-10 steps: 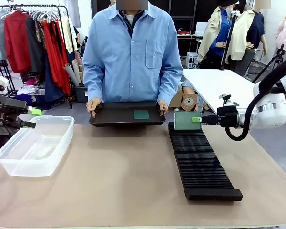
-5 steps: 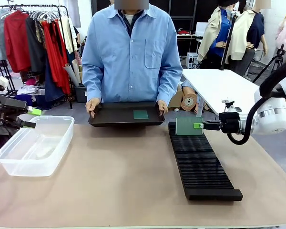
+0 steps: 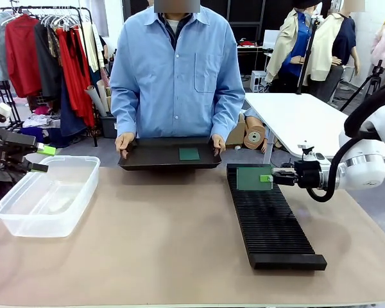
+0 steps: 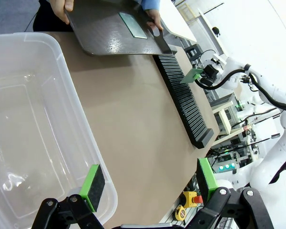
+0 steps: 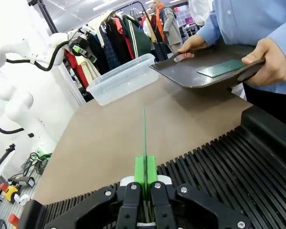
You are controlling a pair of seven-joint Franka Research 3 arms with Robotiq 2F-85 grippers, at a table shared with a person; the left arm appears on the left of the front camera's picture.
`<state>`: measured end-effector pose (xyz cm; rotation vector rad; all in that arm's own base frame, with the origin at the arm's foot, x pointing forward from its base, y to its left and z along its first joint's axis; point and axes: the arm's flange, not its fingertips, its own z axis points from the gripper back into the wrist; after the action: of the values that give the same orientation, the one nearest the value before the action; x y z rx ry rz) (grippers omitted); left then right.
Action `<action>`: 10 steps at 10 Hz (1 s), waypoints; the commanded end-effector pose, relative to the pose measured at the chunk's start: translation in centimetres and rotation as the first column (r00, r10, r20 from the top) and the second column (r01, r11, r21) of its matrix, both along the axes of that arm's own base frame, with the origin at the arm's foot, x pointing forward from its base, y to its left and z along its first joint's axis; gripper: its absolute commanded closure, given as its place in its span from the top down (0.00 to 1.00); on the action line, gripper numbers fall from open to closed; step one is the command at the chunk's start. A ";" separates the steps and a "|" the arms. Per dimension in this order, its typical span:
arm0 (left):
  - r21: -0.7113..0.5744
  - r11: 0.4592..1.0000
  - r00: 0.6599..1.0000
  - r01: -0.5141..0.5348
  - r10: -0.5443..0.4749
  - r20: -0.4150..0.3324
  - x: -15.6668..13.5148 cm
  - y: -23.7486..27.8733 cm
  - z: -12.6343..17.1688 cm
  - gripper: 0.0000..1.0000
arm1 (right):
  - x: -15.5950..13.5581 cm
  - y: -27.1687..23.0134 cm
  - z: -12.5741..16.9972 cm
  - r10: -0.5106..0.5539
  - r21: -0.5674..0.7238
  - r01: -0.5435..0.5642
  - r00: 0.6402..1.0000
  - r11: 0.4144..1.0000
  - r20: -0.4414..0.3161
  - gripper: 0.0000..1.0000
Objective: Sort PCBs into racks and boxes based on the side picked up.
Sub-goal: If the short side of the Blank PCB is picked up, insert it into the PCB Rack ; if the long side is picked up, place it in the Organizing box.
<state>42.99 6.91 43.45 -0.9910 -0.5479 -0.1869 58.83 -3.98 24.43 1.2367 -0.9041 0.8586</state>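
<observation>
Right gripper (image 3: pixel 269 178) is clamped on a PCB (image 3: pixel 252 178), which stands on edge over the end of the rack (image 3: pixel 273 224) at the table's (image 3: pixel 147 256) 1 o'clock in the front view. The left gripper (image 3: pixel 42 159) hangs with jaws apart over the clear box (image 3: pixel 19 221) at 9 o'clock, and a person (image 3: pixel 176 77) at 12 o'clock holds a black tray (image 3: pixel 151 157) carrying a second PCB (image 3: pixel 189 154). From the left wrist, the spread fingers (image 4: pixel 92 181) have nothing between them, with the box's rim at 9 o'clock and the rack running off toward 1 o'clock. From the right wrist, the held PCB is a thin edge-on line rising toward 12 o'clock above the rack. I judge the racking step is in hand: next the PCB must line up with one slot and go straight down. Whether its lower edge sits in a slot is hidden, and I cannot tell which face is the lighter one.
</observation>
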 end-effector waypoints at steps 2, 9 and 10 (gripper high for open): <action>0.009 1.000 1.000 -0.004 0.004 0.004 -0.1 0.0 0.0 1.00 | 0.2 -0.7 -0.3 -0.028 0.018 0.027 0.997 0.999 0.076 0.00; 0.009 1.000 1.000 -0.004 0.004 0.004 -0.1 0.0 0.0 1.00 | 0.1 -1.3 -1.6 -0.027 -0.011 0.027 0.997 1.000 0.072 0.00; 0.009 1.000 1.000 -0.004 0.004 0.004 -0.1 0.0 0.0 1.00 | 0.2 -1.4 -1.8 -0.028 -0.016 0.029 0.997 0.999 0.070 0.00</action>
<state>42.99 6.91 43.45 -0.9910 -0.5479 -0.1869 58.62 -5.19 22.83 1.2087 -0.9435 0.8609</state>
